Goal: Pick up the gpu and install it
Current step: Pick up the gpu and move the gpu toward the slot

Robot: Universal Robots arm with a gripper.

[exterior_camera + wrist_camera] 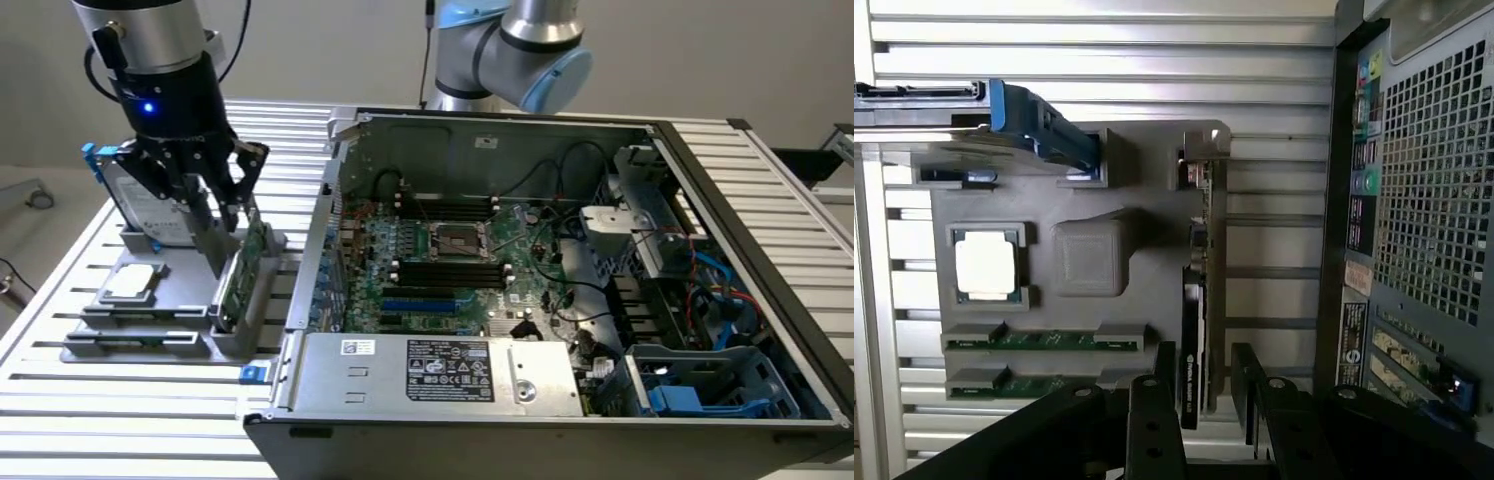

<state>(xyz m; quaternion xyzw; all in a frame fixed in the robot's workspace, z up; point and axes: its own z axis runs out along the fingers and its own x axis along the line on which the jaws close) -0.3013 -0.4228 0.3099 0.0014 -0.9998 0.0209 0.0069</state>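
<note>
Straddling the gpu (246, 272), your gripper (214, 228) stands half open, gripping nothing.
Wrist view gives you the gpu (1194, 335) edge-on between the fingers (1154, 420); exterior view shows it upright in the grey holder (180, 290), lengthwise beside the case (334, 200).

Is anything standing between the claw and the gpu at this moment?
Nothing visible does. The open claw hangs directly over the gpu, which stands on edge in the gray holder. In the wrist view its fingers flank the card's upper edge, with nothing lying between them and it.
</note>
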